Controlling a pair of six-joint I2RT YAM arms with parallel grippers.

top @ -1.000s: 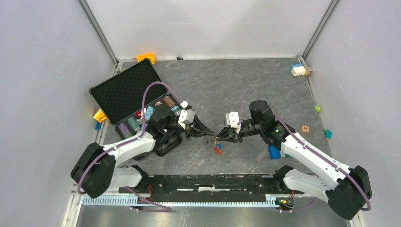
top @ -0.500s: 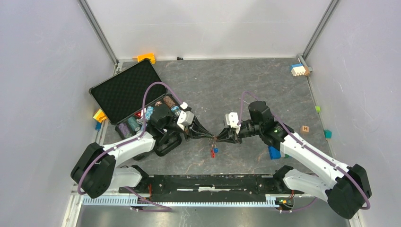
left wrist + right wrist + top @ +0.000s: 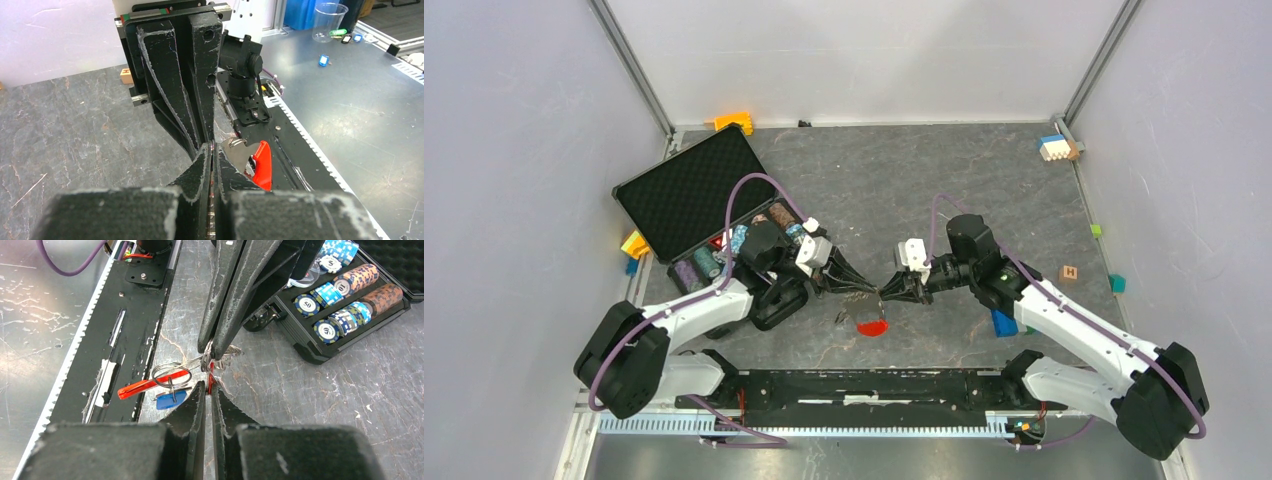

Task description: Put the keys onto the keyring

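Observation:
My left gripper and right gripper meet tip to tip above the table's near middle. The left gripper is shut on the keyring's silvery chain strap. Below the tips hangs the keyring's wire ring with its long red clip, and the clip also shows in the other views. The blue key dangles from that ring. My right gripper is pinched on a thin red piece, the red key, right under the left fingertips.
An open black case with rows of poker chips lies behind the left arm. A blue block and a wooden block sit by the right arm. The black base rail runs just below the hanging clip.
The right jaws have closed further. Both gripper tips stayed almost in place, and the dangling red clip swung out and now shows broad and lower in the top view.

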